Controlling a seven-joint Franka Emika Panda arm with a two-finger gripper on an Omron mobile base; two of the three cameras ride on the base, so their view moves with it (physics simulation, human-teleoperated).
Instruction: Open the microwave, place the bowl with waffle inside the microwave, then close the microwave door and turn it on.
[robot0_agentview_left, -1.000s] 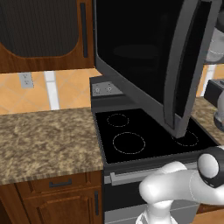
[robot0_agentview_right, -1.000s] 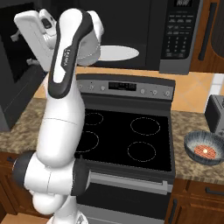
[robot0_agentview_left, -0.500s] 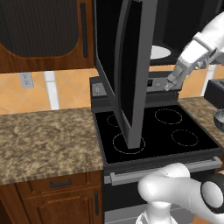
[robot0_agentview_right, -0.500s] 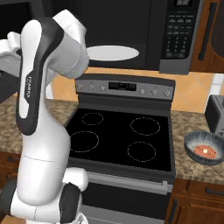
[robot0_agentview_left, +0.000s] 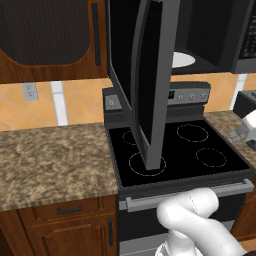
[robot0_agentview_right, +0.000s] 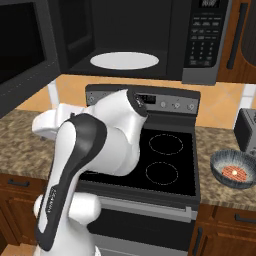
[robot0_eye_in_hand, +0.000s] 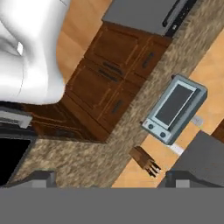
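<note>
The microwave (robot0_agentview_right: 202, 40) hangs over the stove with its cavity showing. Its door (robot0_agentview_left: 150, 75) stands swung wide open and is seen nearly edge-on; in the right base view the door (robot0_agentview_right: 25, 55) reaches out to the left. The small grey bowl (robot0_agentview_right: 234, 169) holding a reddish waffle sits on the granite counter right of the stove, apart from my arm. My arm (robot0_agentview_right: 115, 135) is folded low in front of the stove. In the hand view my gripper (robot0_eye_in_hand: 114, 178) is open, fingertips far apart, nothing between them, looking down at the left counter.
A flat white turntable plate (robot0_agentview_right: 125, 60) lies inside the microwave. The black four-ring stove (robot0_agentview_left: 175, 150) is below. A toaster (robot0_eye_in_hand: 175, 107) oven and knife block (robot0_eye_in_hand: 144, 159) stand on the left counter (robot0_eye_in_hand: 87, 162), round the corner, above wooden drawers (robot0_eye_in_hand: 109, 87). The left counter (robot0_agentview_left: 50, 160) is bare granite next to the stove.
The microwave door has swung from half open to wide open. My arm has dropped from up by the door to a folded pose low in front of the stove.
</note>
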